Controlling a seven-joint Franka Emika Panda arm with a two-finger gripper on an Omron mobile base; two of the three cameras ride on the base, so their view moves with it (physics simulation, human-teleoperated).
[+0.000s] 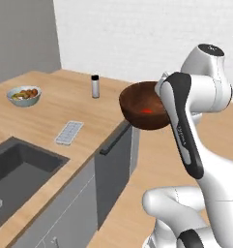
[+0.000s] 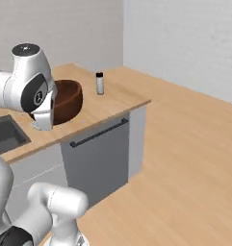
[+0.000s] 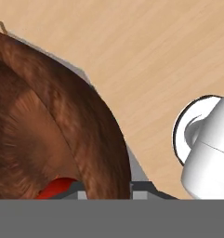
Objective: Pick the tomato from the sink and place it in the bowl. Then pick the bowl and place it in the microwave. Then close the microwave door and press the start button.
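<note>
The gripper [image 3: 106,188] is clamped narrow on the wall of the bowl [image 1: 143,106], one fingertip inside the rim and one outside. The bowl hangs in the air off the hand, clear of the counter [image 1: 65,104], near the counter's front edge. It is tipped, its mouth turned partly sideways toward the sink side rather than straight up. One tomato [image 1: 146,110] lies inside it, low against the inner wall; in the hand view a red sliver of it shows close beside the inner fingertip.

Nearer along the counter is the one sink [image 1: 19,172], dark, with its round drain at the edge of the left base view. Beyond it lies one pale tray [image 1: 69,132], flat, its long side running away from the sink. Farther back stands one upright shaker [image 1: 95,85] with a dark cap, and to the left one small pale bowl of fruit [image 1: 24,95].
</note>
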